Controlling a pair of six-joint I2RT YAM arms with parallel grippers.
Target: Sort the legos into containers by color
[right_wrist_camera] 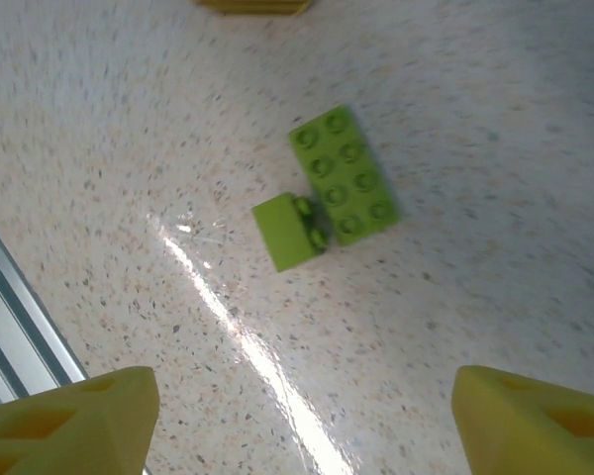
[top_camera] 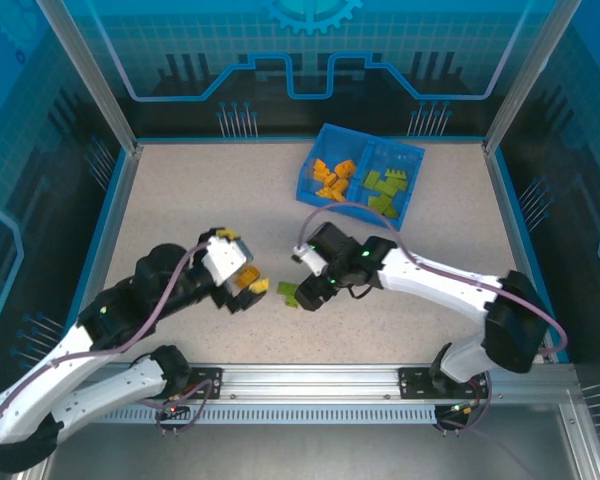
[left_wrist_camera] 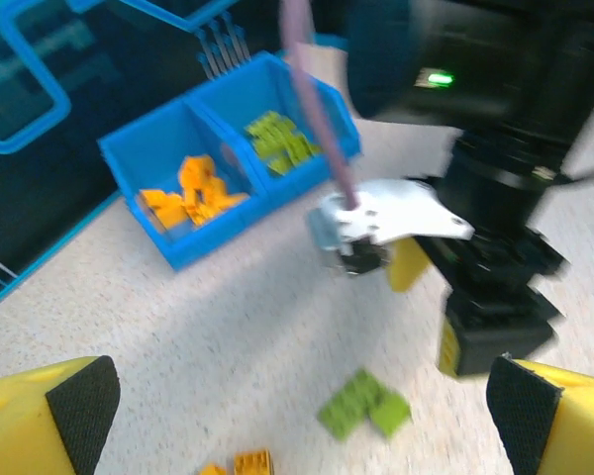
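Two light green bricks lie touching on the table (right_wrist_camera: 495, 119): a long eight-stud brick (right_wrist_camera: 342, 178) and a smaller brick (right_wrist_camera: 287, 233) set against its side. They sit ahead of the right jaws, roughly centred between them. The right jaws are spread wide, with a yellow fingertip (right_wrist_camera: 69, 421) at each lower corner of the wrist view, and they grip nothing. From above, this green pair (top_camera: 288, 293) lies just beside the tip of the right arm (top_camera: 430, 275).

Loose orange bricks (left_wrist_camera: 243, 463), cut off by the frame edge, lie close in between the left jaws. The green pair (left_wrist_camera: 364, 406) lies a little farther ahead, toward their right-hand finger. The left jaws are also fully open, black pads (left_wrist_camera: 79, 406) far apart, with nothing held. From above, the left arm (top_camera: 130, 305) ends beside these orange bricks (top_camera: 252, 285).

Well ahead of the left jaws and to their left stands the blue tray (left_wrist_camera: 218, 237). Its left compartment holds sorted orange bricks (left_wrist_camera: 188, 198) and its right compartment holds sorted green bricks (left_wrist_camera: 277, 139). From above, the tray (top_camera: 412, 152) lies well beyond both sets of jaws.
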